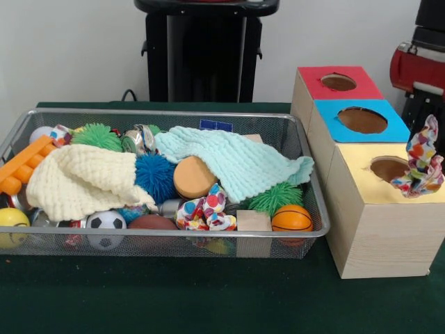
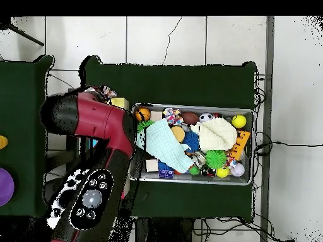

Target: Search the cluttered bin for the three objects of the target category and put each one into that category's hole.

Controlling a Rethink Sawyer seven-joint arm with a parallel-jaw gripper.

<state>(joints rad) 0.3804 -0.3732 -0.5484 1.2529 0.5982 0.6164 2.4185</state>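
The wire bin [image 1: 139,245] sits on the left half of the green tabletop [image 1: 174,299], heaped with toys and cloths. To its right, almost touching it, stands a long wooden box [image 1: 382,236] with three round holes in its top: a red-framed hole [image 1: 338,82] farthest, a blue-framed hole [image 1: 362,120] in the middle and a yellow-framed hole [image 1: 388,167] nearest.

In the overhead view the red and black arm [image 2: 101,123] reaches over the box and hides most of it. The gripper is closed on a polka-dot cloth.

Inside the bin, a mint knitted cloth [image 1: 236,160] drapes across the far right part. A cream knitted cloth [image 1: 80,182] lies over the left part. One polka-dot cloth [image 1: 423,158] hangs in the air just above the yellow-framed hole, its lower end at the hole's right edge. A second polka-dot cloth [image 1: 205,209] lies bunched near the bin's front wall, in the middle.

Between the two knitted cloths sit a blue spiky ball [image 1: 154,175] and an orange disc [image 1: 193,177], which touch each other. An orange toy brick [image 1: 24,163] leans at the left end. A green spiky ball [image 1: 276,197] rests just behind a small basketball [image 1: 292,218] in the near right corner. A wooden block [image 1: 253,221] stands just left of the basketball. A soccer ball [image 1: 106,224] lies against the front wall, left of centre.
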